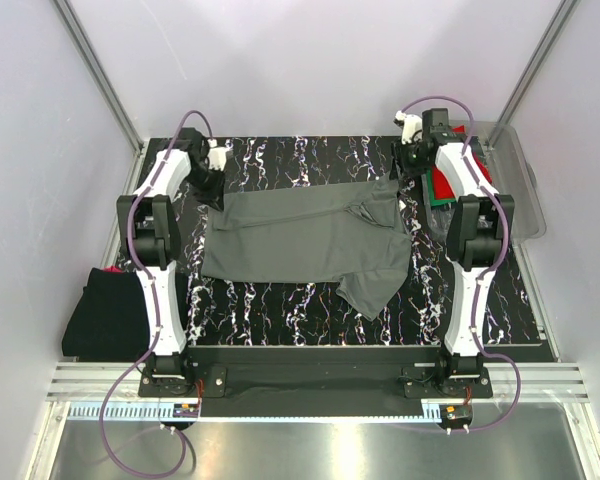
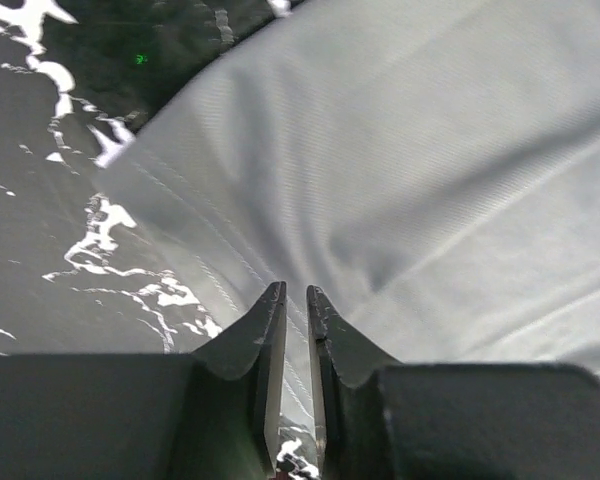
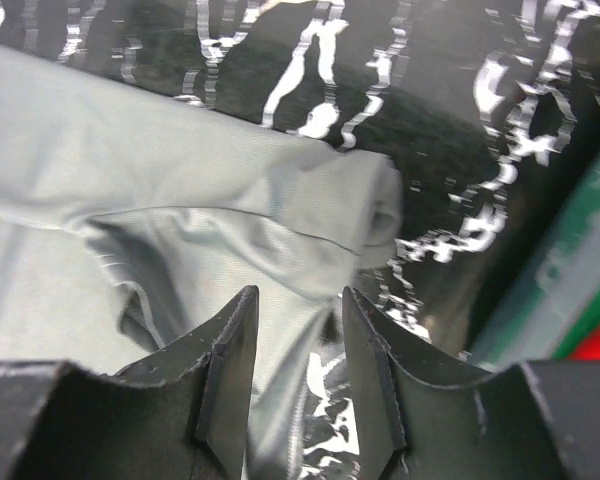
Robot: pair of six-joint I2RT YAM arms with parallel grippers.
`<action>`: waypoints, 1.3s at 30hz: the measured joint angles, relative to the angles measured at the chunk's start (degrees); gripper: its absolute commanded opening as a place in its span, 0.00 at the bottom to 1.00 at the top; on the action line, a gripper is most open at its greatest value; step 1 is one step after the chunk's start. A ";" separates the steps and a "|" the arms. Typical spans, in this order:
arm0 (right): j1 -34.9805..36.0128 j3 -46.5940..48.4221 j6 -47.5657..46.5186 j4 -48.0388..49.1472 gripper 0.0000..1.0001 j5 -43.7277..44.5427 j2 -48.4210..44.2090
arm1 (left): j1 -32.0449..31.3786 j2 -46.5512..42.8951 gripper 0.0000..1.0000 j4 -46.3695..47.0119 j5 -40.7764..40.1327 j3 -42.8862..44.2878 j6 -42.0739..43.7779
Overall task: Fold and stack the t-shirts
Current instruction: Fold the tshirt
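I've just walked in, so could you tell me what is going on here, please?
Two robot arms are folding a dark grey t-shirt spread on the marbled table. The left end effector and right end effector hover at its far corners, the left nearly shut and the right parted, gripping nothing. A black shirt lies beside the left arm; red and green shirts sit in the clear tub.

One t-shirt (image 1: 300,235) on the table (image 1: 280,305), another t-shirt (image 1: 105,312) beside its left edge.

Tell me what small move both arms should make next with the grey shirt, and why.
Probably lift both grippers straight up and clear. The left gripper stands nearly shut and the right gripper parted at the far corners of the grey t-shirt, with no cloth between their fingers, so neither grips it.
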 measured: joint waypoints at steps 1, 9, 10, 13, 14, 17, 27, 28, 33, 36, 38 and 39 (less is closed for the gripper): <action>0.15 0.00 0.07 0.02 0.45 -0.52 0.00 | -0.31 -0.39 0.17 -0.02 0.09 -0.28 0.00; 3.63 1.97 0.46 -0.11 0.45 -4.55 2.25 | -1.84 -0.57 0.11 -0.24 0.24 -1.42 0.46; 3.96 2.54 0.48 0.02 0.45 -4.55 2.99 | -1.64 -0.42 0.10 -0.24 0.24 -1.42 0.52; 4.85 4.17 0.44 0.07 0.45 -4.46 5.55 | -0.94 0.52 0.09 -0.22 0.20 -1.42 0.66; 4.98 4.39 0.44 0.02 0.45 -4.39 6.29 | -0.52 1.07 0.09 -0.20 0.17 -1.36 0.68; 5.01 4.79 0.39 -0.02 0.45 -3.89 8.31 | 0.79 3.26 0.09 -0.44 -0.07 -0.61 0.66; 5.01 4.42 -0.31 -0.13 0.45 -1.09 9.84 | 4.37 6.38 0.08 -0.94 -0.42 3.69 0.42; 5.01 4.31 -0.35 -0.13 0.45 -1.07 9.84 | 4.39 6.51 0.07 -1.01 -0.42 4.02 0.39; 5.16 3.58 -0.37 -0.09 0.46 -0.94 9.81 | 4.09 6.91 0.07 -1.25 -0.35 8.17 0.44; 5.31 3.23 -0.37 -0.13 0.46 -0.92 9.81 | 3.72 6.91 0.08 -0.90 0.28 12.00 0.44; 5.42 3.23 -0.39 -0.13 0.45 -0.92 9.81 | 3.41 6.91 0.08 -0.52 0.35 13.53 0.44; 5.44 3.21 -0.39 -0.11 0.46 -0.92 9.79 | 3.30 6.91 0.08 -0.37 0.33 13.81 0.44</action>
